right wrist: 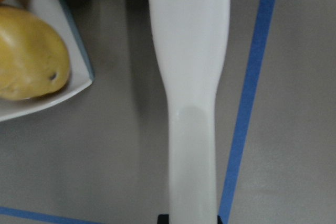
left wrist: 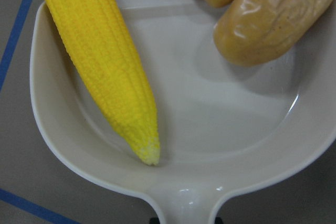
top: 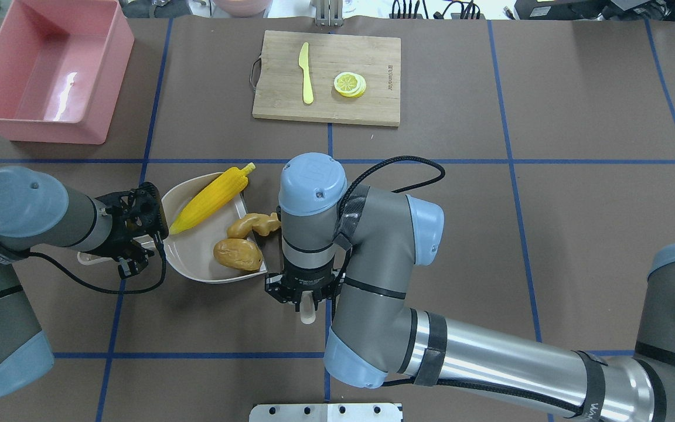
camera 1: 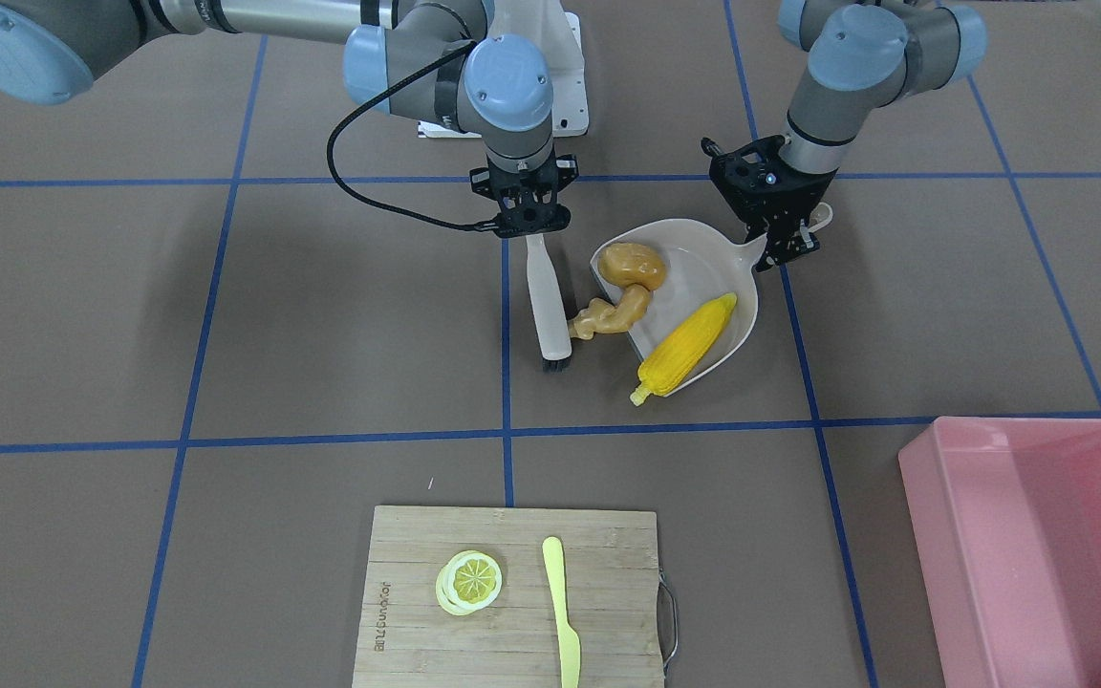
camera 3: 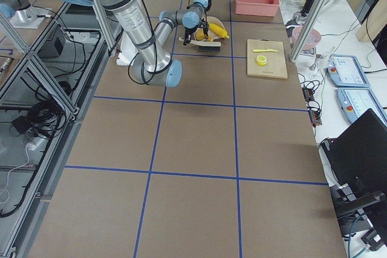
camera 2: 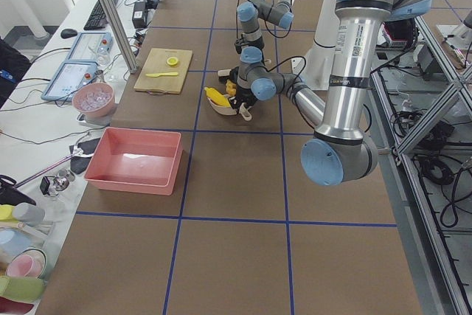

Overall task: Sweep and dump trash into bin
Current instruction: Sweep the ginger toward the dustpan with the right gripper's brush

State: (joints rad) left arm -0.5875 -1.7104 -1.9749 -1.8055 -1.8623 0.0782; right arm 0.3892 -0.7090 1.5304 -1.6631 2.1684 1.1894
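Observation:
The beige dustpan lies on the table, and my left gripper is shut on its handle. Inside lie the yellow corn cob, its stalk end poking over the open lip, and the brown potato. The tan ginger root straddles the lip, half in the pan. My right gripper is shut on a white brush, whose dark bristle end touches the ginger. In the left wrist view the corn and potato lie in the pan. The pink bin stands empty at the table's far left corner.
A bamboo cutting board at the far middle carries a lemon slice and a yellow knife. Blue tape lines grid the brown table. The right arm's black cable loops above the table behind the brush.

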